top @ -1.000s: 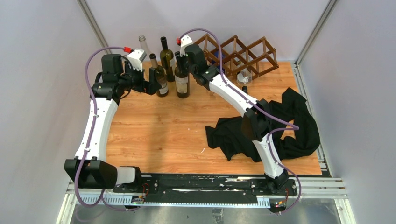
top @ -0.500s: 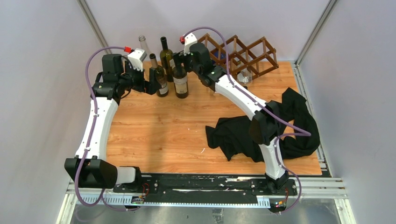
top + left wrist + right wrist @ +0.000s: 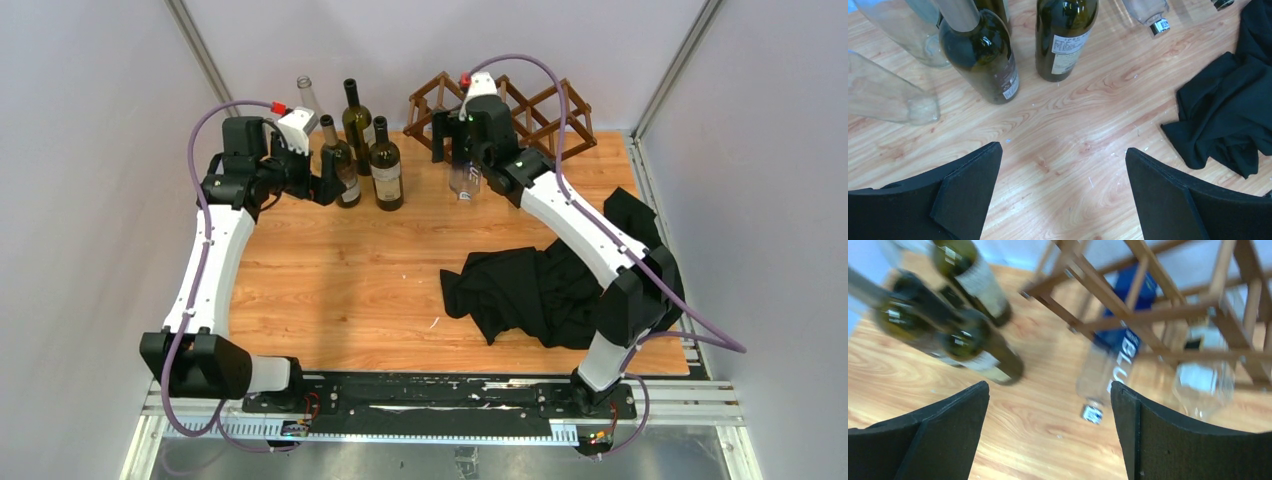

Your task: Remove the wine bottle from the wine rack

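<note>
The dark brown lattice wine rack [image 3: 545, 108] [image 3: 1153, 315] stands at the table's back right. A clear bottle with a blue label [image 3: 1108, 370] [image 3: 463, 182] lies in a lower cell, its capped neck poking out over the table. A second clear bottle [image 3: 1204, 382] rests in the cell to its right. My right gripper [image 3: 450, 150] [image 3: 1048, 392] hangs open just in front of the rack, empty, the blue-label bottle's cap between and beyond its fingers. My left gripper [image 3: 322, 188] [image 3: 1063, 152] stays open and empty beside the standing bottles.
Three dark bottles [image 3: 386, 170] [image 3: 982, 55] and two clear ones [image 3: 306, 97] stand at the back left. A crumpled black cloth [image 3: 555, 285] [image 3: 1230, 110] covers the right side of the table under my right arm. Grey walls enclose the back and sides.
My right gripper let go of the dark bottle's neck, opened, and swung right to the front of the rack. That bottle stays standing. The left arm has not moved.
</note>
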Controlling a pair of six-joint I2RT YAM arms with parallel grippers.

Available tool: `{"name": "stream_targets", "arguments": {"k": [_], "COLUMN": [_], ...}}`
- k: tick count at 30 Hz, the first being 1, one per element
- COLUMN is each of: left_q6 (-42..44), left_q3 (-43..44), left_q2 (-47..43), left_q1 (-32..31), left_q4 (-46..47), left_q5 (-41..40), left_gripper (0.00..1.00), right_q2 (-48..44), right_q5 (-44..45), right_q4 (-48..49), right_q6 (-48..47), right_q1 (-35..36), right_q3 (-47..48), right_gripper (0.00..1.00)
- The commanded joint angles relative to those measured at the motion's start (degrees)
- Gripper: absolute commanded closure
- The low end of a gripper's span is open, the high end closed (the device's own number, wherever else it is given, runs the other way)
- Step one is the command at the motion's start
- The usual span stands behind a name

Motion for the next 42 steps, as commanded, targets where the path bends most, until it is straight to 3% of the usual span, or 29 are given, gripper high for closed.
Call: {"name": "stream_targets", "arguments": {"k": [1, 7, 18, 30, 37, 40, 42], "left_q6": [0.9, 0.3, 0.5, 0.5, 0.3, -0.2, -0.3], "left_q3": [1.3, 1.1, 0.1, 0.8, 0.6, 0.8, 0.8], "left_q2": [1.3, 1.3, 1.4, 0.5, 1.8, 1.9, 1.8], "left_q1": [0.3, 0.3, 0.3, 0.3, 0.3, 0.3, 0.3], "left_q4": [-1.2, -1.2, -0.9, -1.8, -1.8, -1.8, -1.8], "left_q5": [1.6, 2.7, 3.1, 4.1, 4.4, 4.9, 5.3], "left_gripper": [0.0, 0.0, 0.0, 0.0, 0.0, 0.0, 0.0], "right_q2": [1.9, 8.7, 18.1, 22.9, 25.2, 25.0, 24.4], "right_q5": [0.7, -6.4, -3.8, -5.8, -7.0, -7.5, -8.2], "right_q4": [-6.0, -1.5, 6.1, 23.2, 26.8, 28.0, 28.6], "right_q6": [9.2, 13.8, 16.4, 20.1, 21.3, 21.4, 21.3], "right_q1": [-5.1, -9.9, -12.7, -14.6, -14.8, -15.0, -15.1], "right_q3": [-7.5, -9.0, -7.1, -12.6, -13.1, -13.8, -14.7], "right_gripper": [0.05, 0.04, 0.07, 0.12, 0.2, 0.29, 0.42]}}
